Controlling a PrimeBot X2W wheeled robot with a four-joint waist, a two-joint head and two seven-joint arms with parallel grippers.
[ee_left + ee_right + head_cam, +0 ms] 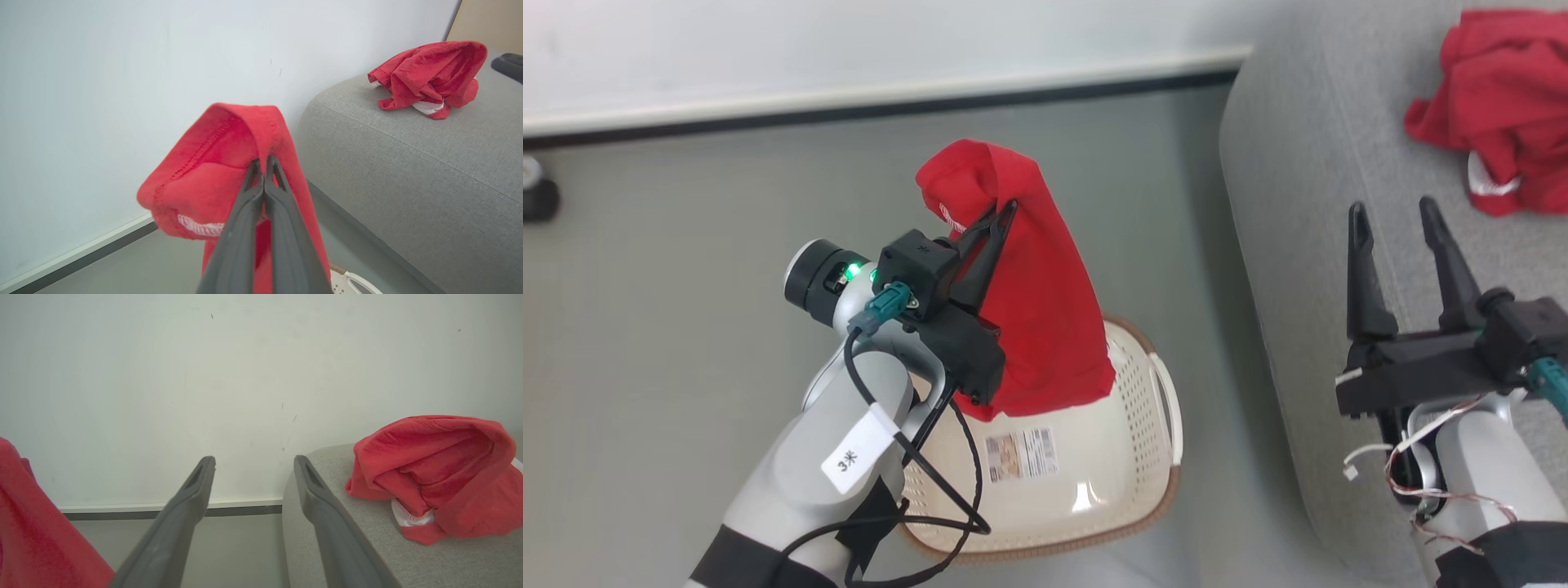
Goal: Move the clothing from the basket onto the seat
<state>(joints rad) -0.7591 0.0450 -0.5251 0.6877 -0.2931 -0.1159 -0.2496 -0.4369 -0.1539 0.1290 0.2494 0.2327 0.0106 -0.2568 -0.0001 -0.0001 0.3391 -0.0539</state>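
My left gripper (1005, 211) is shut on a red garment (1029, 302) and holds it in the air above the cream basket (1086, 482), which stands on the floor left of the sofa. The cloth drapes down over the basket's far rim; what lies under it in the basket is hidden. In the left wrist view the closed fingertips (263, 163) pinch a fold of the same garment (212, 179). A second red garment (1503, 106) with white trim lies crumpled on the grey seat (1307, 188). Over the seat near its left edge my right gripper (1396, 214) stands open, holding nothing.
A white wall with a dark baseboard (874, 110) runs behind the basket. Grey floor (670, 269) spreads to the left. A dark round object (538, 196) sits at the far left by the wall. The basket bottom carries a barcode sticker (1021, 453).
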